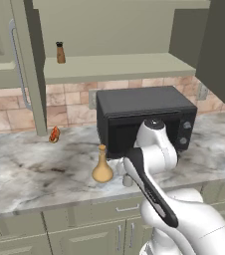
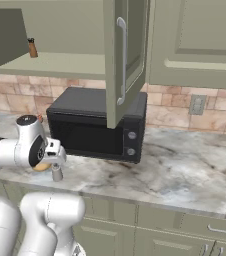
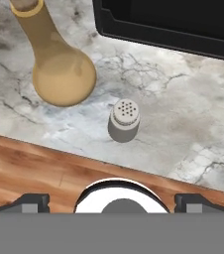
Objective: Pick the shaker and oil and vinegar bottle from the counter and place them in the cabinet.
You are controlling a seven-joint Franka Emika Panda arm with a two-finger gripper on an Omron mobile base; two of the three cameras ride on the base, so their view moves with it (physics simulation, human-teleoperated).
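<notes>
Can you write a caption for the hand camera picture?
Looking down at the grey shaker standing beside the tan oil and vinegar bottle on the marbled counter.

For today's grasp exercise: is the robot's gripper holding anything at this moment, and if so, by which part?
Nothing is held. The gripper is open above the counter, with the small light-grey cylindrical shaker standing free below it, beside the tan bulbous bottle.
</notes>
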